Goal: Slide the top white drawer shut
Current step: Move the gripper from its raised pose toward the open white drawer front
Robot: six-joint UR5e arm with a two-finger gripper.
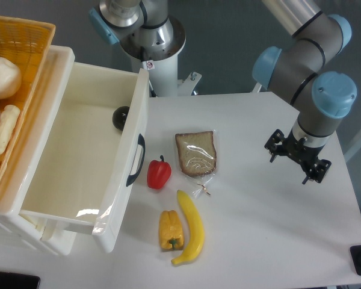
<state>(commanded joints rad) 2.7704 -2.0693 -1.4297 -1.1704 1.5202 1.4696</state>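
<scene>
Drawer (84,150) — fully pulled out at left, handle (136,160) facing the table. Gripper (297,158) — far right, well apart; fingers open. Risk: pepper (159,173) beside the handle may get knocked on approach.

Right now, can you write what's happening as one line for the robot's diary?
task: close top white drawer | drawer: open, dark round object inside | gripper: above table, far from dark handle | contact: none | step: approach not done

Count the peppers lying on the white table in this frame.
2. The red pepper lies just beside the top white drawer, near its dark handle. The yellow pepper lies nearer the camera, against the banana. None appears hidden.
</scene>
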